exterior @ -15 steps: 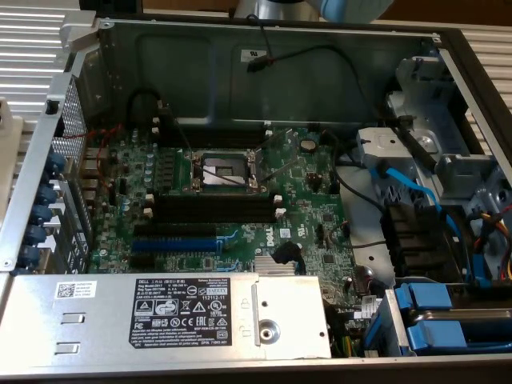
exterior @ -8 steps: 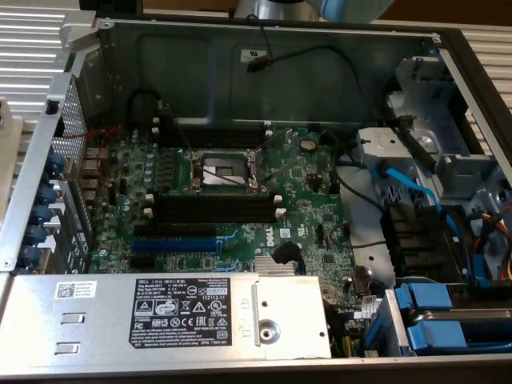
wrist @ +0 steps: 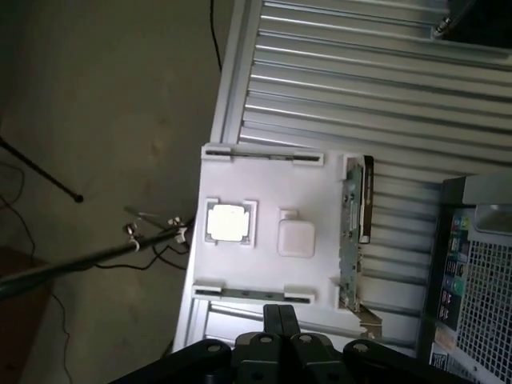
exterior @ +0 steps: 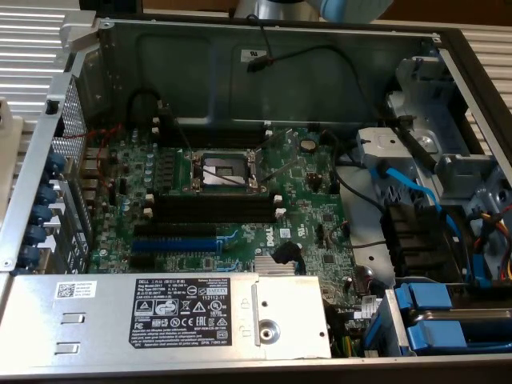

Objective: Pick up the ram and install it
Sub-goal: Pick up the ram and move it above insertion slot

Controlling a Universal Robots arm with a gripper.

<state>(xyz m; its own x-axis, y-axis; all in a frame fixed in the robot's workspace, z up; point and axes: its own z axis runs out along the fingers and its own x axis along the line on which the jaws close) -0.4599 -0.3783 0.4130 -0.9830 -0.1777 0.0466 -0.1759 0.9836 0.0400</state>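
Exterior view takes in the open computer case (exterior: 200,56). At nine o'clock a column of blue tabs (exterior: 54,210) lines its perforated wall. At seven o'clock sits the labelled power supply (exterior: 160,308). The green motherboard (exterior: 312,216) fills the centre, with its processor socket (exterior: 222,170), the black memory slots (exterior: 216,210) with white end clips just toward six o'clock of the socket, and a blue slot (exterior: 172,242) beyond those. Blue cables (exterior: 412,188) curl at three o'clock. In the wrist view, the jaws are pressed fully together with nothing between them, close to one edge of a white tray (wrist: 272,188) that rests on a ribbed metal surface (wrist: 360,80). A silver chip (wrist: 228,222) lies in a square recess of the tray, with a white block (wrist: 297,238) beside it. The ram (wrist: 350,240) lies flat along the tray's edge nearest the case, well apart from the jaws.
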